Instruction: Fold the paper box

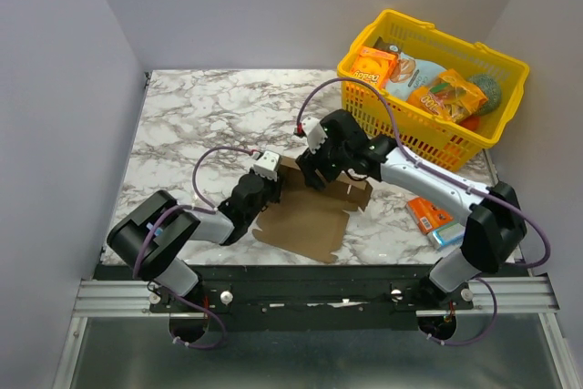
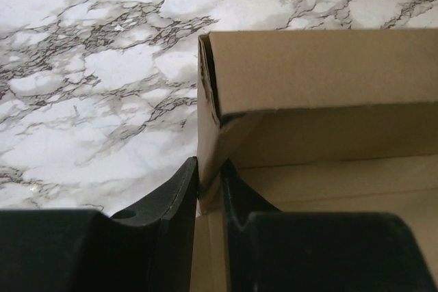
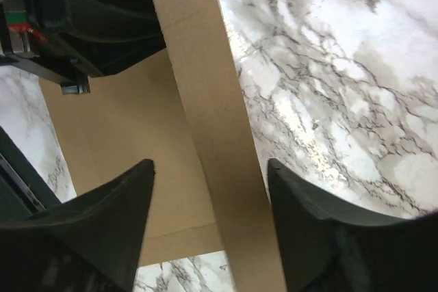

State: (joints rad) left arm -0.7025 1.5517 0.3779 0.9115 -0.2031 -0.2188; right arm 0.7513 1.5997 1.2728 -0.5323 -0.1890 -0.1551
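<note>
The paper box (image 1: 305, 220), plain brown cardboard, lies partly folded on the marble table in front of the arms, with its far wall raised. In the left wrist view my left gripper (image 2: 209, 176) is shut on the near corner of an upright side wall of the paper box (image 2: 308, 73), one finger inside and one outside. My right gripper (image 3: 211, 169) stands open astride a raised strip of the paper box (image 3: 205, 87), both fingers clear of the card. From above, the left gripper (image 1: 271, 178) and right gripper (image 1: 319, 168) meet at the box's far-left edge.
A yellow basket (image 1: 407, 130) holding snack packets stands at the back right. A small orange box (image 1: 426, 212) and a blue packet (image 1: 448, 236) lie on the table beside the right arm. Grey walls close in both sides.
</note>
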